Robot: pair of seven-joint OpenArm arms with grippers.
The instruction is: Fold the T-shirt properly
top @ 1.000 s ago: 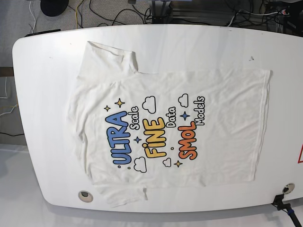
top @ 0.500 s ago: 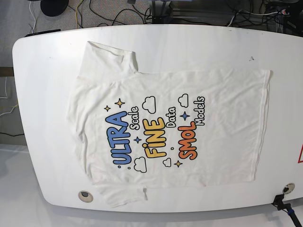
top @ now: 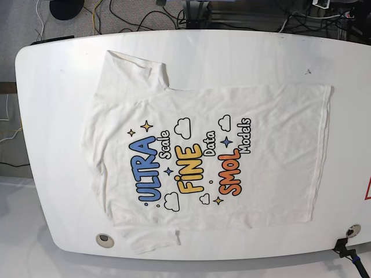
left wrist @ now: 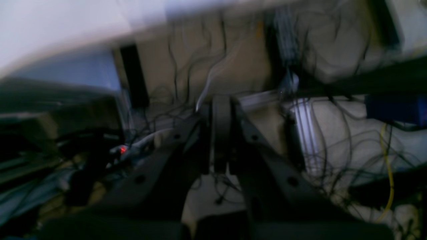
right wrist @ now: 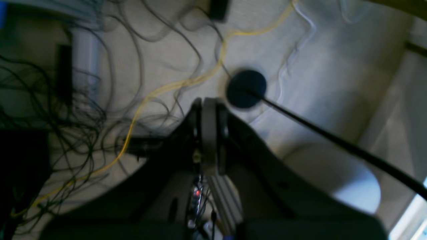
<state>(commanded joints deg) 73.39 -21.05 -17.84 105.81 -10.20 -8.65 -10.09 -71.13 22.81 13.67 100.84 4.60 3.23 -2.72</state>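
Observation:
The white T-shirt lies spread flat and print-up on the white table, collar to the left and hem to the right. One sleeve points to the far edge, the other reaches the near edge. Only the tip of one arm appears in the base view, at the top edge toward the right. In the left wrist view my left gripper is shut with nothing in it, pointing at the cable-strewn floor. The right wrist view has my right gripper shut and empty as well, over the floor. The T-shirt is out of both wrist views.
A round grommet sits in the table near its front left edge. Black and yellow cables and a black round base lie on the floor beyond the table. A dark clamp is at the front right corner.

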